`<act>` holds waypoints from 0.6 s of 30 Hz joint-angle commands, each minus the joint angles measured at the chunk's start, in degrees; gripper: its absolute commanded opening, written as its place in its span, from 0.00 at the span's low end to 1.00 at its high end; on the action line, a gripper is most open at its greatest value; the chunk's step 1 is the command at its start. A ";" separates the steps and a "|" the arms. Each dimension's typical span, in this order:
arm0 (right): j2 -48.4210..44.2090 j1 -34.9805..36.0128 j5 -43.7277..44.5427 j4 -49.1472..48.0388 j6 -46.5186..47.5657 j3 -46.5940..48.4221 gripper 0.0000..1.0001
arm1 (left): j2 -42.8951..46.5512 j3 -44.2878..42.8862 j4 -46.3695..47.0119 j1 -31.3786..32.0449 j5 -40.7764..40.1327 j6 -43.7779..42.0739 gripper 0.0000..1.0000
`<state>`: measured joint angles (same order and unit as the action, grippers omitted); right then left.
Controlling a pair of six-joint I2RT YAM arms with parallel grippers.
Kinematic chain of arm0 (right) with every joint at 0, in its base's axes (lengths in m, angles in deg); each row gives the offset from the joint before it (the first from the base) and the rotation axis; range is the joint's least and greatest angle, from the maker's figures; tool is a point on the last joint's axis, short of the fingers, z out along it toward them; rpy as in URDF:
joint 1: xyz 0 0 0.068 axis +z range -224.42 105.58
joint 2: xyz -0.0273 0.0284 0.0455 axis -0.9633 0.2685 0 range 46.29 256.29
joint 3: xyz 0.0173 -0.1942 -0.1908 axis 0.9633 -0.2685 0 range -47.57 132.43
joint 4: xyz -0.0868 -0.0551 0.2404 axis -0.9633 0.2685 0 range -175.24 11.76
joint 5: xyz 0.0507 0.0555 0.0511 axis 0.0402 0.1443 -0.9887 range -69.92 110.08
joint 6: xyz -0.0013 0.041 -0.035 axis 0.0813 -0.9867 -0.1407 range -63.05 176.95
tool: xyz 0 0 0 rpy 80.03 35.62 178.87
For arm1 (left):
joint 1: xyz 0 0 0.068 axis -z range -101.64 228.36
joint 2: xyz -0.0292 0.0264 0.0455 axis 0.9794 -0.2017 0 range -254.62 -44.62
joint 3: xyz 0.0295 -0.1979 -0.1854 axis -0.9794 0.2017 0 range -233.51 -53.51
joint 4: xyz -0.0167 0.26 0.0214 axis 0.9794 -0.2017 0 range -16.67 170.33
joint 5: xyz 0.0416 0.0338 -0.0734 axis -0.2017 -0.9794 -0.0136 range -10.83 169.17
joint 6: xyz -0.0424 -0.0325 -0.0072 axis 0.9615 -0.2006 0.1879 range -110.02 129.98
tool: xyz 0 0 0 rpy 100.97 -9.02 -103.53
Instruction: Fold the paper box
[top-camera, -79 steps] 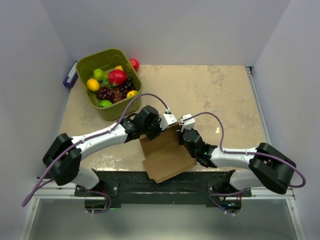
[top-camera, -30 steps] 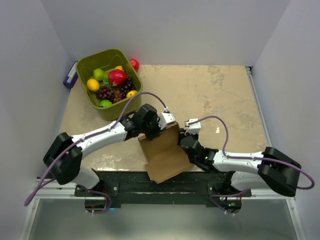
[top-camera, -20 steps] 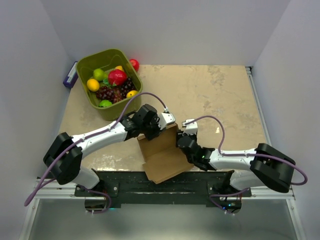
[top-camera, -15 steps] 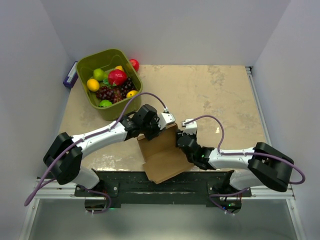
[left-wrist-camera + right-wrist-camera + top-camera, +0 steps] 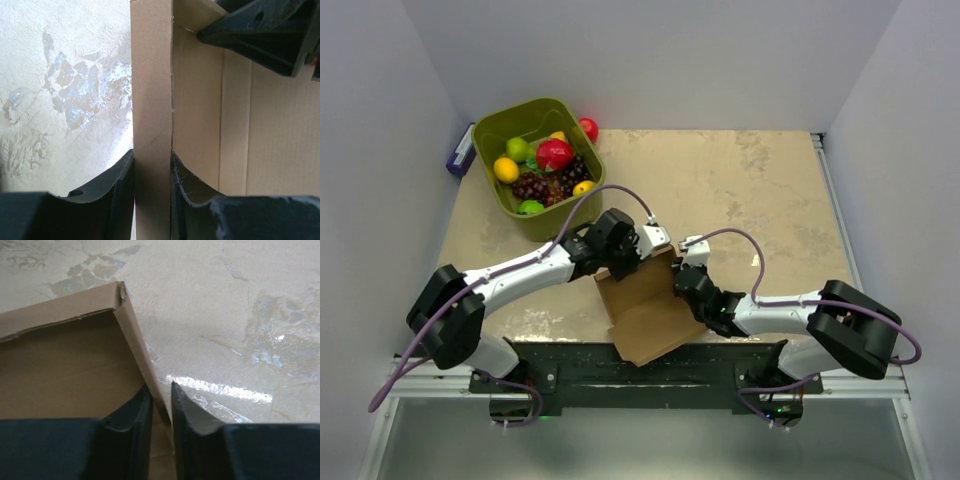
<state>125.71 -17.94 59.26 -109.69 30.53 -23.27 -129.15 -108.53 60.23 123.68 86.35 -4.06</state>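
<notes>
Left gripper (image 5: 152, 167) is clamped on a thin upright panel of the paper box (image 5: 645, 305), one finger on each face. I read that as holding the wall at its crease so it can't drop flat. Right gripper (image 5: 161, 402) is closing on the neighbouring side wall just below its free corner, fingers not yet tight to the cardboard between them, probably to brace it vertical against the left arm's hold. The two walls stand close at the far end of the box, so my guess is a corner is being formed there. No tuck or locked flap is visible. The box sits between the arms at the near edge of the table (image 5: 740, 190), base flat, near corner hanging over the black mounting rail. Counts: two grippers, both at the cardboard; one box; one green bin (image 5: 548, 226) well apart at far left; one red ball (image 5: 588, 128) behind it. The fruit inside is too jumbled to count.
</notes>
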 commanded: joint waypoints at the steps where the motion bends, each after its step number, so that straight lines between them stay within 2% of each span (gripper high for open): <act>1: 0.03 -0.94 3.36 0.54 0.49 2.15 0.16 | 0.33 -0.87 -0.91 0.12 0.99 0.16 0.00; 6: 1.27 -1.03 6.78 4.93 -1.62 3.83 0.06 | 0.42 -0.96 -0.91 0.12 1.34 0.16 0.00; 10: 1.53 -0.94 7.49 5.46 -1.80 4.18 0.07 | 0.33 -0.87 -0.82 0.12 1.26 0.24 0.00; 13: 1.01 -0.94 6.79 5.46 -1.89 4.27 0.17 | -0.46 -0.87 -0.82 0.12 0.12 0.77 0.00; 18: -3.90 -1.03 5.47 8.44 -2.94 4.18 0.49 | -2.65 -1.58 -1.61 0.03 -3.48 2.09 0.00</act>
<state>126.52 -18.15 61.03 -104.27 29.18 -20.47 -129.98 -108.73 61.54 123.75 85.45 -3.67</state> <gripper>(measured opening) 0.408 0.310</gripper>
